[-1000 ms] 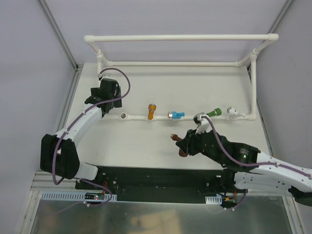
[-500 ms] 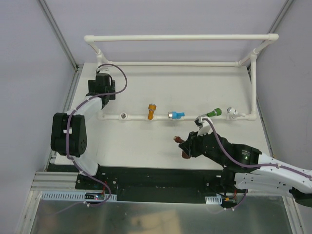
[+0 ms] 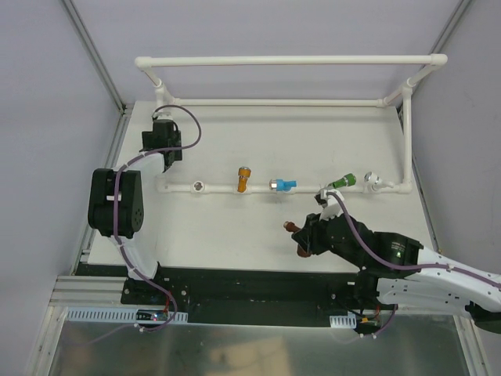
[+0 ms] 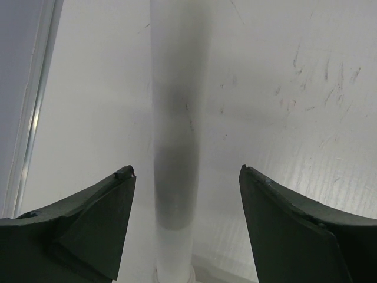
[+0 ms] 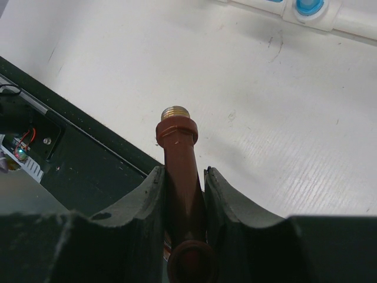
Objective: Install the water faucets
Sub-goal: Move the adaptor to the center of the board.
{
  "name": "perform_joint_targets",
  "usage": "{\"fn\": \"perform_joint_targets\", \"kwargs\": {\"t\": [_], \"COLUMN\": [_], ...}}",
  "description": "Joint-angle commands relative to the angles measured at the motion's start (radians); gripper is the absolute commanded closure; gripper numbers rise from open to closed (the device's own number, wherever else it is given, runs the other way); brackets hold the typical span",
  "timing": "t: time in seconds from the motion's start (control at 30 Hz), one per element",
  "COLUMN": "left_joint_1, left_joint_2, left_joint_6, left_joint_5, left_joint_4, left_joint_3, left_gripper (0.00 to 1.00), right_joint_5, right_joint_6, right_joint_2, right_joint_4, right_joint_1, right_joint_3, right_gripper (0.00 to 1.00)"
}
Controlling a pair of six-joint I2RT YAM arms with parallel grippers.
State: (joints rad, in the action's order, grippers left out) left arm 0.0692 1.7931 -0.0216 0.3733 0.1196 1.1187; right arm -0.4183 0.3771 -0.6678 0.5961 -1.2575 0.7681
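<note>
Right gripper (image 3: 304,237) well above the near part of the table (image 3: 235,227), fingers clamped on the brown faucet (image 5: 177,132)
- faucet body pinched between both pads
- its threaded brass-coloured end sticks out past the fingertips, off the table surface
- held well apart from the pipe

Front pipe (image 3: 219,187) of the white PVC frame runs left to right across mid-table. On it, left to right:
- open socket (image 3: 198,186), nothing in it
- orange faucet (image 3: 243,178)
- blue faucet (image 3: 283,185)
- green faucet (image 3: 344,182)
- a small silver-white fitting (image 3: 374,183) by the right elbow

Left gripper (image 4: 187,174) further back at the frame's left end
- jaws spread wide, holding nothing
- the frame's side pipe (image 4: 177,106) shows in the gap, clear of both fingers

Top rail (image 3: 290,60) spans the far edge
</note>
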Motion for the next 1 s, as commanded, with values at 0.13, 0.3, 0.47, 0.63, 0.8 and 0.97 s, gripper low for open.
{"fn": "perform_joint_targets", "kwargs": {"t": [0.13,0.3,0.47,0.63,0.8,0.97], "left_joint_1": [-0.009,-0.009,-0.008,-0.009,-0.009,-0.009], "left_joint_2": [0.022,-0.061,-0.038,0.000,0.023,0.044], "left_joint_6": [0.060,0.097,0.089,0.078,0.049,0.000], "left_joint_5": [-0.037,-0.074,-0.070,-0.094,-0.183,-0.287], "left_joint_4": [0.046,0.064,-0.005,0.003,0.073,0.094], "left_joint_3": [0.007,-0.037,0.006,0.007,-0.025,-0.020], "left_gripper": [0.28,0.26,0.27,0.30,0.36,0.49], "right_joint_5": [-0.016,-0.051,-0.054,-0.057,-0.066,-0.071], "right_joint_6": [0.014,0.031,0.031,0.042,0.043,0.028], "right_joint_2": [0.050,0.050,0.047,0.045,0.048,0.045], "right_joint_4": [0.011,0.044,0.051,0.059,0.086,0.119], "right_joint_1": [-0.003,-0.002,-0.003,-0.003,-0.003,-0.003], "right_joint_3": [0.042,0.063,0.076,0.079,0.092,0.117], "right_gripper": [1.00,1.00,1.00,1.00,1.00,1.00]}}
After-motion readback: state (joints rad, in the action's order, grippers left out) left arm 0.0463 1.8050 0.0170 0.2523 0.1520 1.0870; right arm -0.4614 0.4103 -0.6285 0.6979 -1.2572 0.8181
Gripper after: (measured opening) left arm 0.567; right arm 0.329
